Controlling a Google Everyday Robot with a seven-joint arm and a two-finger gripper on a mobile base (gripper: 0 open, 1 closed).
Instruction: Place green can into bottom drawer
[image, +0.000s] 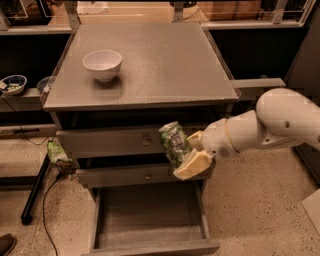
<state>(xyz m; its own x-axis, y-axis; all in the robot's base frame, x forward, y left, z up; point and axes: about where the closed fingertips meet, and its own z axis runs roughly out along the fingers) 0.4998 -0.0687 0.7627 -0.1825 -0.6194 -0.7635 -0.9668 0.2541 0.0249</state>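
Observation:
The green can (174, 143) is held in my gripper (191, 153), tilted, in front of the two upper drawers at the cabinet's right side. My gripper is shut on the can, its pale fingers (194, 164) clasping the can's right side. My white arm (270, 127) reaches in from the right. The bottom drawer (150, 216) is pulled out below the can, a deep grey box with a bare floor. The can hangs above the drawer's back right part.
A white bowl (102, 64) stands on the grey cabinet top (165, 60) at the left. The two upper drawers (115, 142) have small round knobs. A green bag (56, 152) and a black cable lie on the floor at the left. Shelves stand behind.

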